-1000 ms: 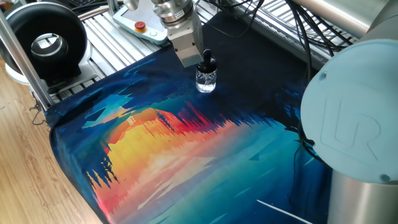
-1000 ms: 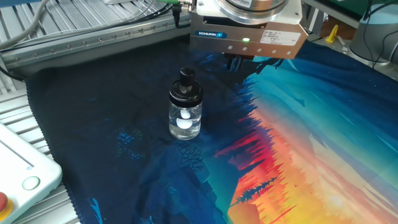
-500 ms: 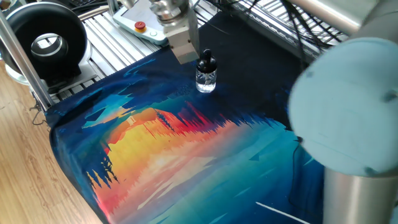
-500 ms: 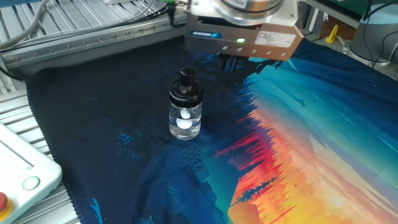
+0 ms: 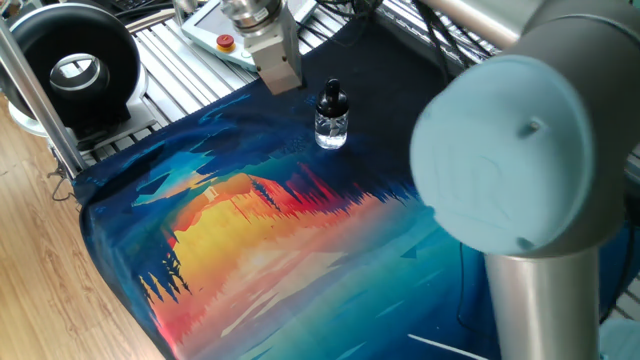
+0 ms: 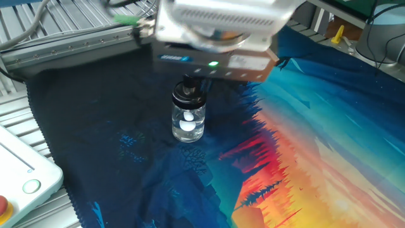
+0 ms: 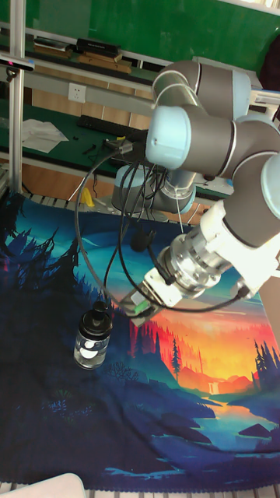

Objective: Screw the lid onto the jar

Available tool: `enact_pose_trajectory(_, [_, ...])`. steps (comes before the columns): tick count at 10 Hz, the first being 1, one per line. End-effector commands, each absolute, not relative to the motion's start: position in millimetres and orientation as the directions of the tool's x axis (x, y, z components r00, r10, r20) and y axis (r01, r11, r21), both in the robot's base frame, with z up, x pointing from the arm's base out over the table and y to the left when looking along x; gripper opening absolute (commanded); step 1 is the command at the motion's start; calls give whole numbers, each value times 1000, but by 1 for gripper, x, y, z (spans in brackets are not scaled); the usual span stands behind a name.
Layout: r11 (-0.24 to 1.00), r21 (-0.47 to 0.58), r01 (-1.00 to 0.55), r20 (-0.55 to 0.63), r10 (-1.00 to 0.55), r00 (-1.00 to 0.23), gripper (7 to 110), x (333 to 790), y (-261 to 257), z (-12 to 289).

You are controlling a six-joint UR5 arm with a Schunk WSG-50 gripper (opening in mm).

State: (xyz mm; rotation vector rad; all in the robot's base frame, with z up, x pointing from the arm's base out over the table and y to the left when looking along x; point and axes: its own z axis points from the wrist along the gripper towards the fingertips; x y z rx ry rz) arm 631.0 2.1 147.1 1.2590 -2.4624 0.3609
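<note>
The jar is a tiny clear glass bottle standing upright on the dark part of the cloth, with white bits inside. The black lid sits on its neck. My gripper hangs to the left of the jar in one fixed view, apart from it. In the other fixed view its blurred body covers the top of the lid. The fingers are hidden, so their state does not show. In the tall fixed view the gripper ends just right of the jar.
A colourful sunset cloth covers the table. A large black ring-shaped device stands at the back left. A pendant with a red button lies behind the gripper. The arm's pale blue elbow fills the right foreground.
The gripper has swung away from the jar, leftwards in one fixed view, and the arm's elbow has swept further into the frame. The jar and lid have stayed put.
</note>
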Motion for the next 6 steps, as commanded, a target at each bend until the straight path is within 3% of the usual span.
enact_pose_trajectory(1, [546,-80,-834,455,-724,-518,7,643,-7,144])
enact_pose_trajectory(3, [518,-76,-852,496,-721,-483,7,637,-12,146])
enact_pose_trajectory(4, [502,-152,-851,507,-700,-503,7,639,-16,148])
enact_pose_trajectory(6, [488,-182,-854,522,-688,-504,7,628,-17,147])
